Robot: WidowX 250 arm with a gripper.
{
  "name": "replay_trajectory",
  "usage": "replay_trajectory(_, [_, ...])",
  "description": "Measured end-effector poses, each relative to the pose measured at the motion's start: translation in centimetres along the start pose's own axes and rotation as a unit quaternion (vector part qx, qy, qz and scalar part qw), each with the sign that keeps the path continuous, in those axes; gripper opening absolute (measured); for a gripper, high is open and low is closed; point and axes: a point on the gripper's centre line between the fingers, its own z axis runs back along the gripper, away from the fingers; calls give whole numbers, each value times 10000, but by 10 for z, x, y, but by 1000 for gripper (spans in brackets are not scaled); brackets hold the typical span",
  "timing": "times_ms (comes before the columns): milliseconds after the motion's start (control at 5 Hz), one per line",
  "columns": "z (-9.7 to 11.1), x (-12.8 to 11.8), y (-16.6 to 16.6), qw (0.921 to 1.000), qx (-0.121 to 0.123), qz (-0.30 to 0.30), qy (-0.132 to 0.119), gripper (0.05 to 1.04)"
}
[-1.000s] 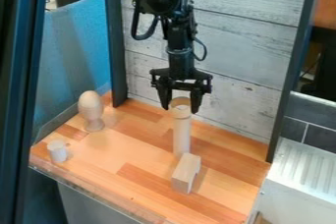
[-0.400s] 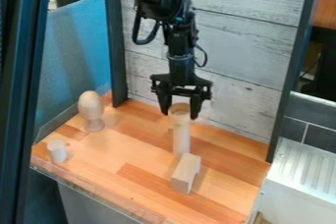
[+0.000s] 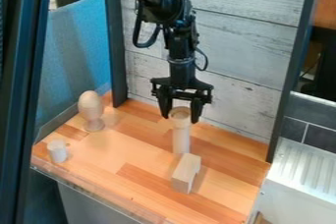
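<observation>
The gripper (image 3: 180, 117) hangs right of the middle, near the back wall, open around a small round wooden piece (image 3: 180, 119) with a hollowed top. One finger stands on either side of this piece. Directly below it is an upright pale wooden cylinder (image 3: 181, 142); whether the two touch, I cannot tell. In front of the cylinder lies a wooden block (image 3: 185, 173) with a notch in its right side. An egg-shaped wooden piece on a flared base (image 3: 91, 110) stands at the back left, and a short whitish cylinder (image 3: 57, 151) at the left edge.
The wooden work surface (image 3: 121, 186) has a clear raised rim along its front left edge. A plank-patterned wall (image 3: 246, 51) rises behind, with dark posts at both sides. On the right, outside the post, sits a white ridged metal surface (image 3: 298, 174).
The gripper has come down a short way, and the round piece has moved down with it toward the cylinder. The other wooden objects have kept their places.
</observation>
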Motion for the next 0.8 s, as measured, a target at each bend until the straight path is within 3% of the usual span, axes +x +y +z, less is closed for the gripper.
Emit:
replay_trajectory(200, [-2, 3, 0, 9999, 13, 44, -130, 1007])
replay_trajectory(600, [-3, 1, -1, 9999, -39, 39, -87, 999])
replay_trajectory(800, [22, 6, 6, 9994, -202, 212, -184, 999])
